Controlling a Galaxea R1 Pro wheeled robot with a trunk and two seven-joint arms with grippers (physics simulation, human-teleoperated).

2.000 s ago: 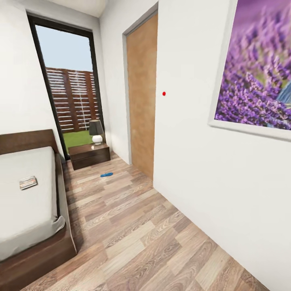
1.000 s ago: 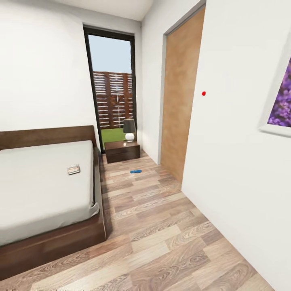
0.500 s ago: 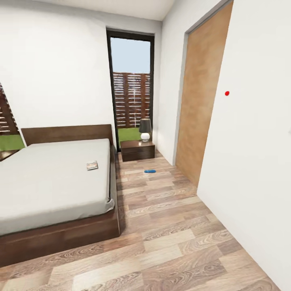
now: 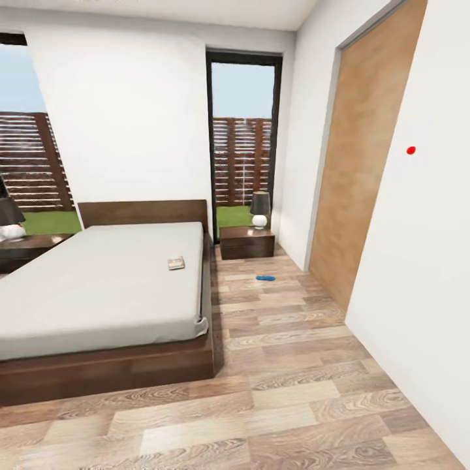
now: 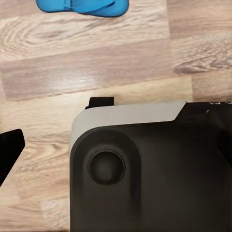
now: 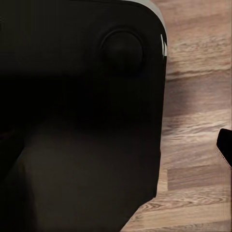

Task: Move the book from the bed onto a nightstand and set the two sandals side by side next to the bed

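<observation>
The book (image 4: 175,263) lies flat on the grey mattress of the bed (image 4: 98,287), near its right edge. One blue sandal (image 4: 265,278) rests on the wood floor in front of the right nightstand (image 4: 247,243). Part of the other nightstand (image 4: 26,247) shows at the far left. In the left wrist view a blue sandal (image 5: 82,6) lies on the floor just beyond my dark base (image 5: 159,174). My left gripper (image 5: 116,159) hangs over the base, one dark fingertip (image 5: 9,150) at the picture's edge, nothing held. My right gripper (image 6: 116,145) likewise shows one fingertip (image 6: 225,145) at the edge.
A lamp (image 4: 260,209) stands on the right nightstand, another lamp (image 4: 9,219) on the left one. A tan sliding door (image 4: 365,170) and a white wall (image 4: 431,274) run along the right. A strip of wood floor (image 4: 281,365) lies between bed and wall.
The head view has swung left: bed, book, nightstand and sandal all shifted right in the picture, and the second window and left nightstand came in. Nothing itself has moved.
</observation>
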